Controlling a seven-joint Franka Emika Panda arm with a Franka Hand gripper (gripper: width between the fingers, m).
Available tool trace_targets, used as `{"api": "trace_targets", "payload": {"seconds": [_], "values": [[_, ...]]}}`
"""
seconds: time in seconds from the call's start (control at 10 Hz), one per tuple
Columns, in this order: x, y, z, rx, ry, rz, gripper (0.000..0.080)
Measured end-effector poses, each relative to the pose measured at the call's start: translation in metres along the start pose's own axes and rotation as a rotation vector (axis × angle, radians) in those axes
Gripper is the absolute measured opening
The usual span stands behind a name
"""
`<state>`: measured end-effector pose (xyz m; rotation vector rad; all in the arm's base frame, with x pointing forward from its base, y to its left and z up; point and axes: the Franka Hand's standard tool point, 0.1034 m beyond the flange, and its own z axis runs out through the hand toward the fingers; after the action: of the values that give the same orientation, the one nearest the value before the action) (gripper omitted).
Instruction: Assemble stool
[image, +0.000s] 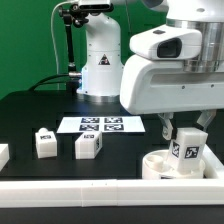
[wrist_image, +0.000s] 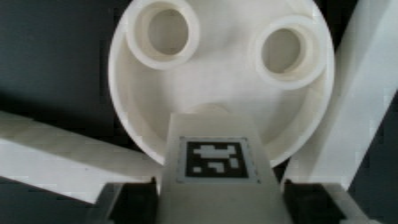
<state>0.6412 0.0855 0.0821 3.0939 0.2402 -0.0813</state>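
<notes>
The white round seat lies on the black table at the exterior view's right. In the wrist view the seat shows two round holes on its far side. My gripper is shut on a white block leg with a square tag and holds it upright over the seat. The leg's lower end reaches the seat; I cannot tell whether it sits in a hole. In the wrist view the leg sits between my fingers, and my gripper closes on its sides.
Two loose white legs lie on the table at the exterior view's left; another white part shows at the left edge. The marker board lies behind them. A white border rail runs along the front and shows in the wrist view.
</notes>
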Motion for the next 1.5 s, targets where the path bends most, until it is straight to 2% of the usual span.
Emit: {"api": "trace_targets", "payload": {"seconds": [0.2,0.5,1.5], "values": [[0.003,0.003,0.001,0.058,0.031,0.203,0.0340],[0.005,0.000,0.002,0.092,0.040,0.457,0.0340],[0.007,-0.020,0.002,0.159,-0.004,1.079,0.0340]]}}
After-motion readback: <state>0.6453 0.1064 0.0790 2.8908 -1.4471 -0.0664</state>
